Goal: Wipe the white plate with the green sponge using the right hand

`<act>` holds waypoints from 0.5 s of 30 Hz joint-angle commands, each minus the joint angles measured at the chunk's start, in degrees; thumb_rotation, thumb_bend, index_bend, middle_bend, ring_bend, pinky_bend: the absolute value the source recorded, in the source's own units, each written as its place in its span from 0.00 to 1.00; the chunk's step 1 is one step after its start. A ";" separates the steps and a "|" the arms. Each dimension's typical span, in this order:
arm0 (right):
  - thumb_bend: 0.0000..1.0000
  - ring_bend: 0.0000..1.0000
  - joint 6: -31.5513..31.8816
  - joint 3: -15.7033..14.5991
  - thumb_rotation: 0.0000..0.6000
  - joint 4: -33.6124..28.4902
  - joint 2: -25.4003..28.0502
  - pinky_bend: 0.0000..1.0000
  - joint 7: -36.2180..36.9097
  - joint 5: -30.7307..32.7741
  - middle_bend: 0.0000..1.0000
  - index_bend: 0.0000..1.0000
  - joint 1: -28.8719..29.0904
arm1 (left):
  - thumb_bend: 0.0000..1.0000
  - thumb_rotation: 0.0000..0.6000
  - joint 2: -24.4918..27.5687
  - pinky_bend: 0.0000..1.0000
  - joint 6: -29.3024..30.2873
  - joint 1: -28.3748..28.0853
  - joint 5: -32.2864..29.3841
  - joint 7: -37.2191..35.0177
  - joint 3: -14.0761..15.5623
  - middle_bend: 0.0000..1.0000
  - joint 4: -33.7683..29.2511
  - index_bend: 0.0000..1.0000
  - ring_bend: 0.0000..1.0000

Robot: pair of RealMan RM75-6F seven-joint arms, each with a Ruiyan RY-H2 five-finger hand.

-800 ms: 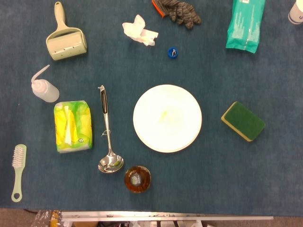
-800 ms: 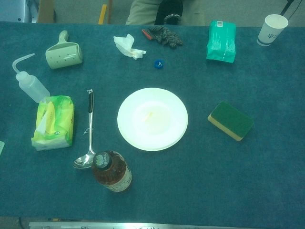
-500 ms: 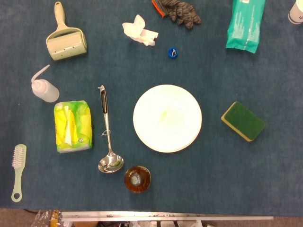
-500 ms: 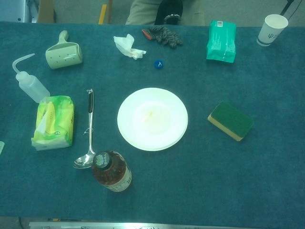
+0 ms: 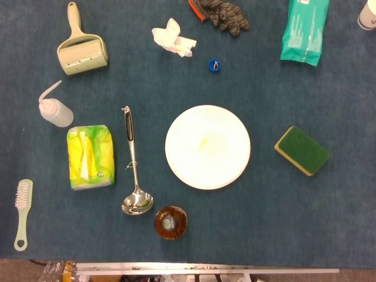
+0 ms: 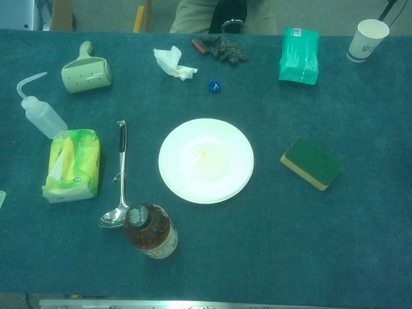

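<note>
- Plate, round, white, ceramic-looking point(image 5: 207, 147): lay flat near the middle of the dark blue cloth-covered table point(image 5: 294, 223); a faint yellowish smear marked its centre.
- Sponge, rectangular, green top over a yellow underside point(image 5: 301, 150): lay on the cloth to the right of the plate, well apart from it, green face up; in the head view its long axis ran diagonally from upper left to lower right.
- Hands, left and right: neither appeared in either view, so the state of their fingers could not be told.
- Ladle, steel with a black handle point(image 5: 133, 167): lay left of the plate, bowl toward the near edge.
- Bottle, brown, capped point(image 6: 149, 230): stood upright just below the ladle's bowl; its label was too small to read.
- Tissue pack, yellow-green soft wrap point(image 5: 89, 157): lay left of the ladle; its print was illegible.
- Wipes pack, teal point(image 5: 305, 29), and white paper cup point(image 6: 367, 39): lay at the far right; the markings on both were unreadable.
- Comparison with the frames from 0.8 s and 0.5 s before: every item kept the same place and orientation.
</note>
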 commanded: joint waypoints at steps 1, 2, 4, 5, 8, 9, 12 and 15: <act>0.00 0.23 -2.54 -0.19 0.98 -2.47 -0.24 0.46 -3.24 0.97 0.31 0.33 1.33 | 0.37 1.00 0.09 0.18 0.24 0.21 0.27 -0.83 0.13 0.29 0.65 0.31 0.19; 0.00 0.23 -3.31 -0.25 0.95 -3.05 -0.32 0.46 -4.23 1.27 0.31 0.32 1.70 | 0.37 1.00 0.12 0.18 0.34 0.28 0.33 -1.09 0.15 0.29 0.85 0.31 0.19; 0.00 0.23 -5.13 -0.32 0.92 -4.29 -0.63 0.47 -6.49 2.06 0.30 0.31 2.61 | 0.37 1.00 0.13 0.18 0.49 0.41 0.49 -1.73 0.22 0.29 1.29 0.31 0.19; 0.00 0.23 -5.97 -0.38 0.91 -4.84 -0.80 0.48 -7.39 2.45 0.30 0.30 3.02 | 0.37 1.00 0.11 0.18 0.55 0.46 0.56 -2.02 0.26 0.29 1.49 0.31 0.19; 0.00 0.23 -8.50 -0.46 0.85 -6.57 -1.40 0.49 -10.23 4.03 0.28 0.27 4.29 | 0.37 1.00 0.00 0.18 0.74 0.65 0.77 -2.93 0.38 0.29 2.13 0.31 0.19; 0.00 0.23 -9.63 -0.55 0.82 -7.20 -1.72 0.49 -11.28 4.78 0.27 0.25 4.83 | 0.37 1.00 -0.04 0.18 0.83 0.72 0.90 -3.26 0.43 0.29 2.41 0.31 0.19; 0.00 0.22 -12.20 -0.53 0.77 -8.42 -2.96 0.50 -14.07 6.58 0.24 0.22 6.36 | 0.37 1.00 -0.11 0.18 1.03 0.86 1.23 -4.00 0.55 0.29 3.03 0.31 0.19; 0.00 0.20 -14.43 -0.48 0.74 -8.92 -4.38 0.50 -16.62 8.65 0.22 0.19 7.79 | 0.37 1.00 -0.18 0.18 1.30 1.01 1.63 -4.75 0.68 0.29 3.55 0.31 0.19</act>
